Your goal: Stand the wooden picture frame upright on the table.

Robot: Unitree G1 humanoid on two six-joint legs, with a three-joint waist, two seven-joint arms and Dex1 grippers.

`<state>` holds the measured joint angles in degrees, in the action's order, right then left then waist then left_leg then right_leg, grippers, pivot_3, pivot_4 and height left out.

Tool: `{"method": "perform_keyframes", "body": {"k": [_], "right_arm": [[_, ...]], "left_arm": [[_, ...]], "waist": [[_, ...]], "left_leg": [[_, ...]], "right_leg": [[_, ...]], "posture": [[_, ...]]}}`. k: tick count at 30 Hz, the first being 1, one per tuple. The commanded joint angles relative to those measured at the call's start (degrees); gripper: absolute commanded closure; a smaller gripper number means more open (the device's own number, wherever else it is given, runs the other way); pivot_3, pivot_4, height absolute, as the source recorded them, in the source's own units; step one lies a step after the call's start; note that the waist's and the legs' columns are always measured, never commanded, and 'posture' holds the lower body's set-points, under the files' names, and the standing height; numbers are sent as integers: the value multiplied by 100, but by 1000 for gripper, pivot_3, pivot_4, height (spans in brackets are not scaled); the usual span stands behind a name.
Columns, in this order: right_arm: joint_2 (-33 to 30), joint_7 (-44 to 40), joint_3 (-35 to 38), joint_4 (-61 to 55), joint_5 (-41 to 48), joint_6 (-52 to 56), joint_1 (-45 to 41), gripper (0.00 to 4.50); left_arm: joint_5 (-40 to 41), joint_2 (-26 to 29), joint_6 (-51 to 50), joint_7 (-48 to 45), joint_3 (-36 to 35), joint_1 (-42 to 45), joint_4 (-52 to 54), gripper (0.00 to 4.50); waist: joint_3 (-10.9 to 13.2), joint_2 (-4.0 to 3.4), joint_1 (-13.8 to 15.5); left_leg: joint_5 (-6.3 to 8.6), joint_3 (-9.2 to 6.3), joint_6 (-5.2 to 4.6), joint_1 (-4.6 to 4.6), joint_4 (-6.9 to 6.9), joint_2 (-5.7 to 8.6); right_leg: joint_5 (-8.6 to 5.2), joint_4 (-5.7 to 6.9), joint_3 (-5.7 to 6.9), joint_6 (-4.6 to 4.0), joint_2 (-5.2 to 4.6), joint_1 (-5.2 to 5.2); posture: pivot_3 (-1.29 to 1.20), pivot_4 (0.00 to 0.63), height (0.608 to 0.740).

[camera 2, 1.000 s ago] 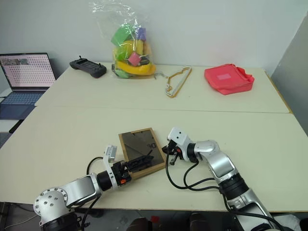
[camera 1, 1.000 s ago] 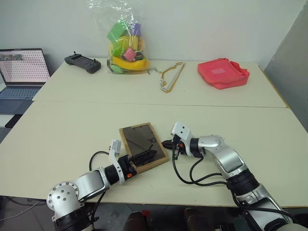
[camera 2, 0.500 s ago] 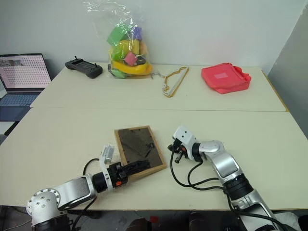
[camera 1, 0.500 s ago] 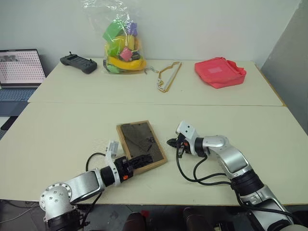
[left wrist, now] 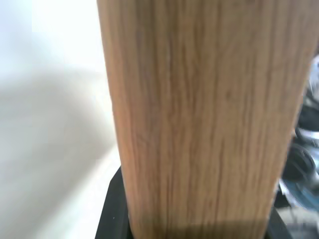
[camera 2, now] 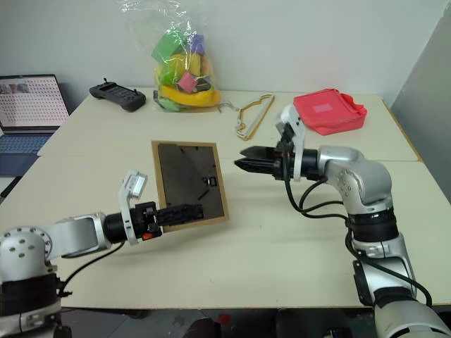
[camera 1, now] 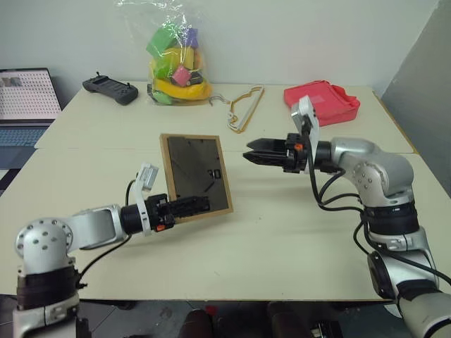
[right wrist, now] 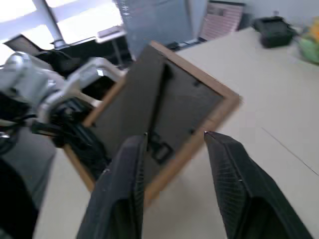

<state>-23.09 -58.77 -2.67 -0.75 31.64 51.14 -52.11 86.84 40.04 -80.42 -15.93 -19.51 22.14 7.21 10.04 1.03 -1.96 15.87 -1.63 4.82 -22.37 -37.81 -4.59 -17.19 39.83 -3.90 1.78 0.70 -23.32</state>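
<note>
Gripping the wooden picture frame [camera 1: 194, 176] by its near edge in the left claw [camera 1: 192, 205], lifted off the counter [camera 1: 282, 232] with back panel showing, right claw [camera 1: 255, 154] parted, probably to reach the fold-out stand.

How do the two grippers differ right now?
The left gripper is shut on the wooden picture frame, holding its lower edge off the table; the right gripper is open and holds nothing. The left sits lower, the right higher beside the frame. Both have black fingers.
</note>
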Motion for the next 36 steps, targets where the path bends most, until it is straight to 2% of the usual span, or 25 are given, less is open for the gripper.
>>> {"method": "perform_keyframes", "body": {"k": [1,8,13,17,23,29,31,33,35,36], "right_arm": [[352,-12,-193,255,107,-71,-451,1708],[1006,383,-664,1018,-553,-817,-839,72],[1244,439,-851,1051,-726,-1050,-842,72],[1144,99,-643,368,-81,-508,-645,72],[447,-305,-286,-719,1024,617,-246,72],[-321,-94,-225,-756,481,69,181,72],[-778,-216,-167,-763,71,-627,482,72],[-1105,-321,-190,-744,-560,-1894,837,72],[-1381,-186,-346,-253,-1819,-4695,1300,72],[-1472,171,-445,278,-2615,-6606,1438,72]], "left_arm": [[-568,236,281,-875,330,401,-151,3630],[-1333,343,473,-1761,752,821,-341,3630],[-1602,302,480,-2074,827,819,-270,3630],[-1680,216,449,-2143,797,737,-237,3630],[-1601,211,307,-2182,680,521,-213,3630],[-1045,52,-83,-1934,394,424,-305,3630],[-647,-3,-284,-1720,271,411,-411,3630],[-185,-5,-455,-1478,176,394,-573,3630],[542,118,-582,-1140,262,335,-839,3630],[1056,272,-596,-928,453,282,-1010,3630]], "waist": [[3,0,-1],[10,1,-2],[14,5,-3],[15,5,0],[16,5,11],[17,8,5],[19,10,12],[21,14,26],[23,18,18],[24,20,12]], "left_leg": [[0,0,0,-3,0,0],[-3,2,4,-40,-6,-1],[-13,8,23,-66,-6,-2],[-13,10,22,-66,-6,-3],[-3,8,4,-65,-7,-3],[-1,7,-1,-62,-10,-2],[-1,8,-2,-64,-10,-2],[-1,9,-2,-66,-9,0],[0,10,-2,-68,-9,0],[0,11,-3,-67,-11,0]], "right_leg": [[0,-1,0,0,0,-3],[1,7,1,0,-1,-40],[1,17,-3,-1,-2,-75],[1,17,-3,-1,-2,-75],[1,17,-3,-1,-3,-73],[1,21,-4,0,-1,-71],[1,17,-5,0,-1,-71],[1,13,-4,0,-2,-70],[1,9,-6,1,-3,-71],[1,10,-7,2,-3,-71]], "posture": [[0,150,740],[0,150,740],[0,150,740],[0,150,740],[0,150,740],[0,150,740],[0,150,740],[0,150,740],[0,150,740],[0,150,740]]}}
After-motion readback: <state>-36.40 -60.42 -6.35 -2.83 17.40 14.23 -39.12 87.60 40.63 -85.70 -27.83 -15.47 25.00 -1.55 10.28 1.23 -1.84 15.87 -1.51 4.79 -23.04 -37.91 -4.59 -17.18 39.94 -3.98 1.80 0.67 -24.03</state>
